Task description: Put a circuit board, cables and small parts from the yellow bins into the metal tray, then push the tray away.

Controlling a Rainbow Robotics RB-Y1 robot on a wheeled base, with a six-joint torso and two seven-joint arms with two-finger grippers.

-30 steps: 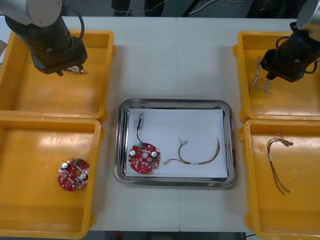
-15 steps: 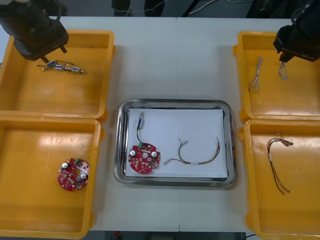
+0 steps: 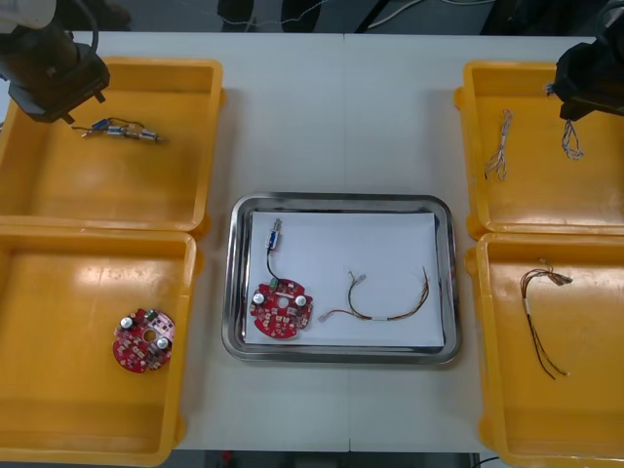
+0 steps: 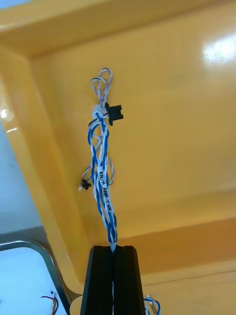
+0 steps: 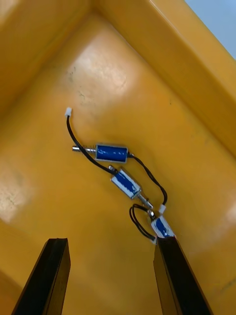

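tray (image 3: 341,199) between bins (image 3: 97,190), board (image 3: 281,310) in tray

The front camera looks steeply down over the whole worktop (image 3: 341,107). The left wrist camera sits close above the far left bin (image 5: 162,88), the right above the far right bin (image 4: 172,128); the front view shows both.

Bright, even light from overhead. The table (image 3: 341,107) is pale and flat-lit. Thin soft shadows hug the yellow bins (image 3: 107,185) and the metal tray (image 3: 341,200). The tray rim glints in streaks and its white inside is very bright.

Right wrist view: a hard white hot spot sits on the bin floor (image 4: 221,49). The twisted blue and white cable (image 4: 101,172), pinched in the right tool (image 4: 113,248), is evenly lit.

Left wrist view: milky glare patches lie on the bin floor. The small metal parts (image 5: 112,153) drop faint shadows. The left tool (image 5: 112,240), fingers spread, is matte dark.
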